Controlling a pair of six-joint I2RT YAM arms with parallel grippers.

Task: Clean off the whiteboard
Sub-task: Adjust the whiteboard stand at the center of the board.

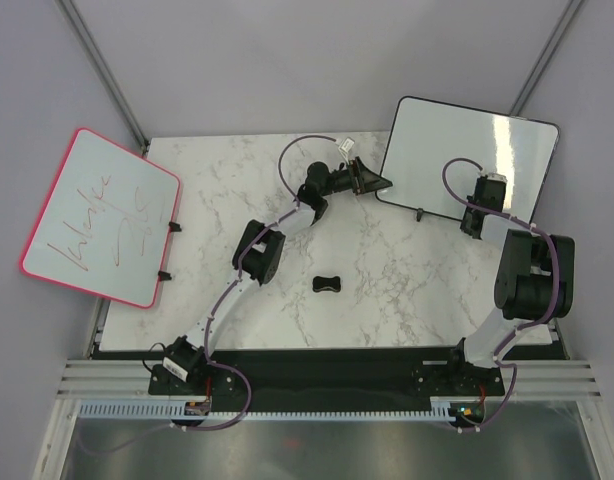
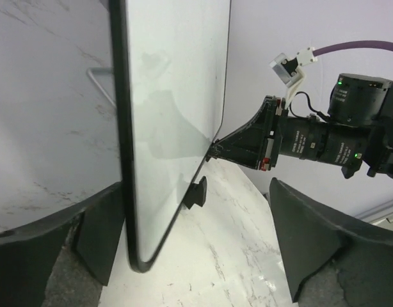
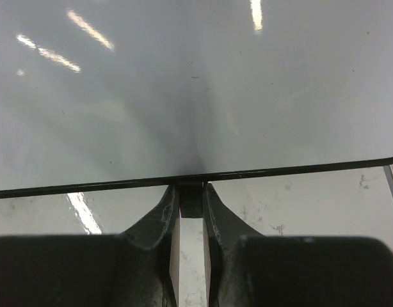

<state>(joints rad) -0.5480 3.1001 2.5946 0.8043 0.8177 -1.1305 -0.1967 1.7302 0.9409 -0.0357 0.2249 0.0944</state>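
Note:
The whiteboard point(image 1: 467, 150) with the thin black frame lies at the table's far right, its face wiped clean. My left gripper point(image 1: 385, 184) is at its left edge and stands open. In the left wrist view the whiteboard point(image 2: 171, 96) has its lower corner inside that wide gap, close to the left finger point(image 2: 97, 224) of my left gripper point(image 2: 196, 214). My right gripper point(image 1: 474, 222) is at the board's near edge. In the right wrist view the right gripper point(image 3: 191, 195) is shut on a small black tab point(image 3: 192, 203) under the frame of the whiteboard point(image 3: 196, 83).
A pink-framed whiteboard point(image 1: 102, 215) with red scribbles hangs over the table's left edge. A small black bone-shaped block point(image 1: 328, 285) lies mid-table. A second black tab point(image 1: 419, 213) sits on the board's near edge. Grey walls close in at the back.

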